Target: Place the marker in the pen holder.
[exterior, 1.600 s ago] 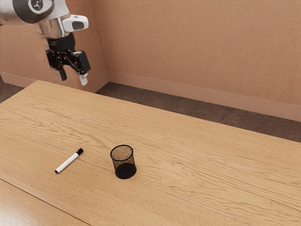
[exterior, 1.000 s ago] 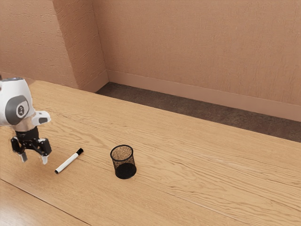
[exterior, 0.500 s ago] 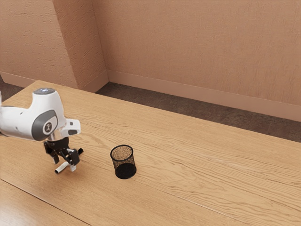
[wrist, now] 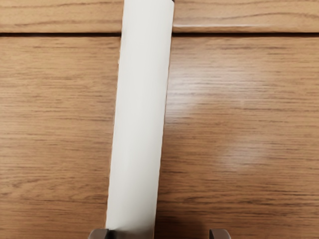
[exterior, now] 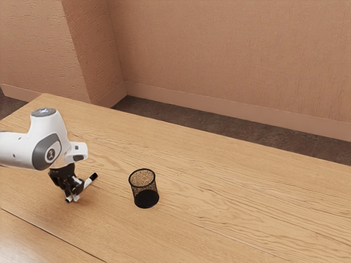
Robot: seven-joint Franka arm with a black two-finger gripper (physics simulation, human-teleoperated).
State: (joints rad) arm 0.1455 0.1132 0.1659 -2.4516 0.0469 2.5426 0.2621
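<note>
A small round emblem [exterior: 51,155] marks the robot arm's gray panel [exterior: 41,159]; no lettering or numbers are legible.

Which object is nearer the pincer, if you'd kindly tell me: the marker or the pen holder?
The marker, white with a black cap: the pincer is right at it, whereas the black pen holder stands upright, apart from both.

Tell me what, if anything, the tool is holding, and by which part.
Nothing is held. The tool stands open about the white barrel of the marker, with a gap between barrel and one fingertip.
</note>
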